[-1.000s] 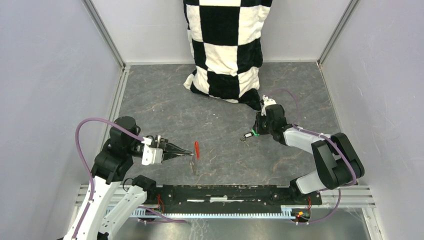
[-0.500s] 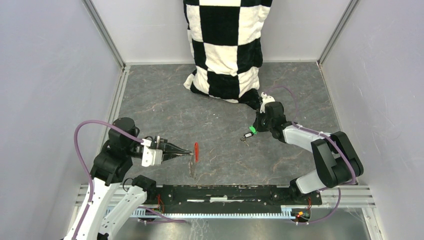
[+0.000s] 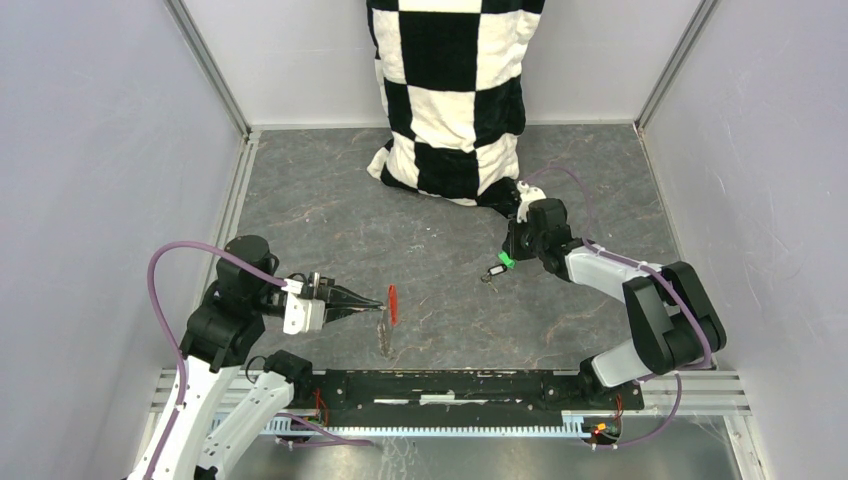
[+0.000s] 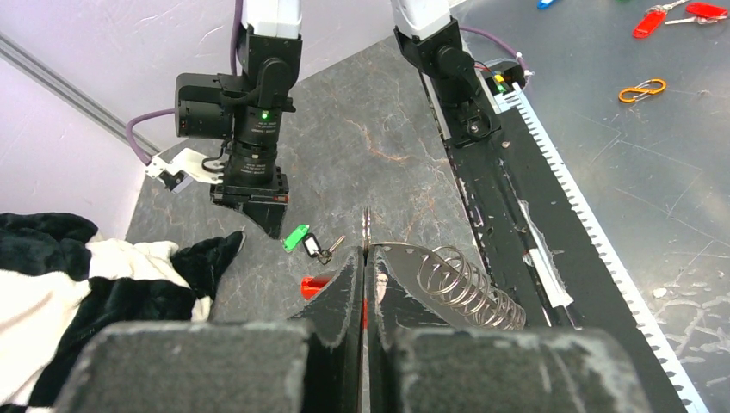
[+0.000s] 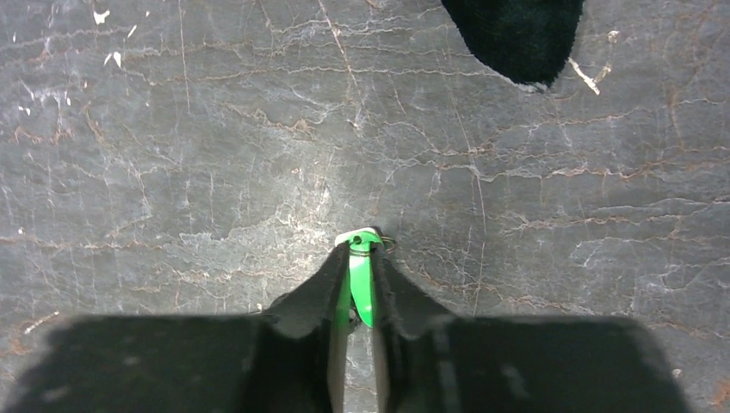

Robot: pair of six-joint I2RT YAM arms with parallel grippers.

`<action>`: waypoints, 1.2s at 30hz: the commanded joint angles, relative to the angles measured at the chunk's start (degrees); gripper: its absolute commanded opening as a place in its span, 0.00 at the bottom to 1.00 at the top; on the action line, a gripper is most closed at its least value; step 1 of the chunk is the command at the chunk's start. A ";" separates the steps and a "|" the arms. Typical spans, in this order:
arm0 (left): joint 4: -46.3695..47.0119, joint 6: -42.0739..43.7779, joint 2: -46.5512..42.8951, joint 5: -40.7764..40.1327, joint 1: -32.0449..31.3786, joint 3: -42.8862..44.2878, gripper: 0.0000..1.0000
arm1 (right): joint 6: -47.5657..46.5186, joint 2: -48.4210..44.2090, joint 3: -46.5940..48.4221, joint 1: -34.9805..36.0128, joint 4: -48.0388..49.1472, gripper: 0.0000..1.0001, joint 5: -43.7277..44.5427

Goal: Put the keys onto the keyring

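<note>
A: While the green key [image 5: 360,288] lies on the table, where does everything else lie?

B: The black key [image 4: 321,250] is touching it, apparently joined to it, on the table [image 3: 330,220] right of centre, just near of the checkered cloth [image 3: 450,90]. The right gripper [image 5: 361,261] stands over the pair, jaws narrow and at the green tag. Whether they grip it, and how firmly, cannot be told.

A: And the keyring [image 4: 366,231]?

B: It is well apart from the keys, left of centre and towards the near edge. The left gripper [image 4: 365,258] has its jaws pressed together on the thin metal ring, which stands edge-on above the fingertips. The red tag [image 3: 393,298] pokes out just on the far side of them.

A: Step in hand, as judged?

B: Securing the green key for a lift towards the ring. Nothing is threaded yet, so the task is at an early stage.

A: How should it be done well?

B: The right arm should lift slowly, since the tag is smooth plastic and the black key would hang from it and swing. The key's hole should be kept clear of the fingers. The left arm should hold the ring steady with its split facing right. Slip risk is mainly at the tag.
</note>
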 commanded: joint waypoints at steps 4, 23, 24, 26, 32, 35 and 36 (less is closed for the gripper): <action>0.13 2.28 -0.08 0.38 -0.08 1.24 0.02 | 0.72 -4.33 1.45 -0.16 -1.69 0.33 0.95; 0.11 -2.27 2.03 -0.02 -0.15 2.91 0.02 | 15.39 -17.78 -8.99 -4.69 6.65 0.98 4.83; 0.13 -2.72 2.03 -0.23 -0.10 3.04 0.02 | 15.19 -17.16 -8.33 -4.55 5.66 0.98 4.13; -0.22 -2.97 1.87 -0.63 -0.14 3.30 0.02 | 14.22 -15.23 -5.59 -2.94 1.64 0.98 5.12; -0.66 -2.56 1.32 0.02 -0.14 3.08 0.02 | 19.44 -12.98 1.02 6.75 -11.00 0.98 20.83; -0.73 -2.93 1.63 0.21 -0.11 3.32 0.02 | 24.92 -11.97 0.54 9.64 -11.97 0.92 24.47; -0.71 -2.93 1.59 0.22 -0.13 3.50 0.02 | 25.83 -11.54 -0.04 10.04 -11.19 0.89 24.99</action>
